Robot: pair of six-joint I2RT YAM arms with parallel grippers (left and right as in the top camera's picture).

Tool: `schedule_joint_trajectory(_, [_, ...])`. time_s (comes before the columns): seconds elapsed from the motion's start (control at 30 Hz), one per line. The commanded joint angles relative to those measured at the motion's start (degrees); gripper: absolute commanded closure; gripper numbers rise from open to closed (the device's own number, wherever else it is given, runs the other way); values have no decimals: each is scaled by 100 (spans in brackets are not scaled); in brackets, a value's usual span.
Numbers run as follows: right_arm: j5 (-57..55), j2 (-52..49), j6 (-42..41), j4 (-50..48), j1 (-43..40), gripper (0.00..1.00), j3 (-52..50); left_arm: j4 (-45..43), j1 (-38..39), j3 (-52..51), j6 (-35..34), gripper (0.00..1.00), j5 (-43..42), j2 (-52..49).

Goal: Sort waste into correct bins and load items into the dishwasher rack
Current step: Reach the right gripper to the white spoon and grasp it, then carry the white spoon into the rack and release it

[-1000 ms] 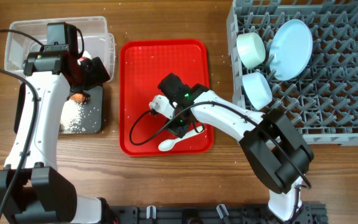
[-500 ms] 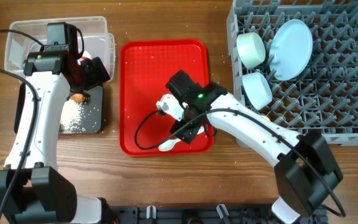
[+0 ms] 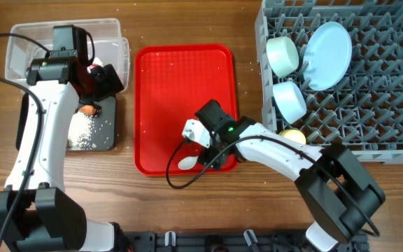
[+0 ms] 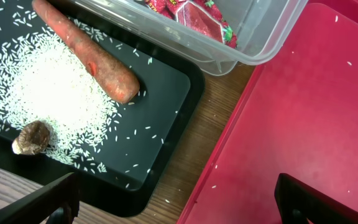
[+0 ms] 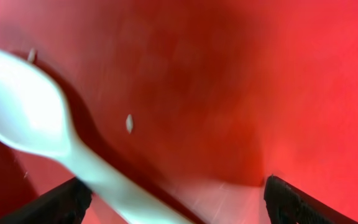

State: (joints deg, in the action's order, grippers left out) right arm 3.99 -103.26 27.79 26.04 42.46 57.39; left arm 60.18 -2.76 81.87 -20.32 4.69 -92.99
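Note:
The white spoon (image 3: 186,163) lies at the front edge of the red serving tray (image 3: 166,77). My right gripper (image 3: 212,155) is open low over it, and in the right wrist view the spoon (image 5: 27,115) runs its handle between the open fingers (image 5: 176,205). My left gripper (image 3: 107,78) is open and empty (image 4: 179,205) above the black tray (image 4: 166,93), which holds the carrot (image 4: 86,53), rice (image 4: 48,93) and brown lump (image 4: 31,138). The clear tub (image 4: 241,37) holds the red wrapper (image 4: 194,14). The napkin is hidden. The rack (image 3: 383,105) holds the plate (image 3: 327,45), green bowl (image 3: 282,54), blue bowl (image 3: 289,100) and yellow cup (image 3: 292,136).
A few rice grains lie on the red tray and on the wood between tray and bins. The right arm's cable loops over the tray's front edge (image 3: 177,183). The rack's left wall stands close beside the red tray's right edge.
My right gripper has moved toward the tray's front right over the spoon handle; the arm now lies nearer the front, uncovering the yellow cup. The left arm has not moved.

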Motion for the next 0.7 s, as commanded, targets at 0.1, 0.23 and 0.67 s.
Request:
schedule_joint_trajectory(0.1, [-96,-68,208,-424,-4,26,-151,2,-24,-28,-31,0,55,83])
schedule_joint_trajectory(0.23, [-96,-68,192,-389,-4,60,-153,2,-24,-28,-31,0,55,83])
schedule_joint_trajectory(0.67, [354,-66,-1261,175,-4,96,-146,2,-24,-28,-31,0,55,83])
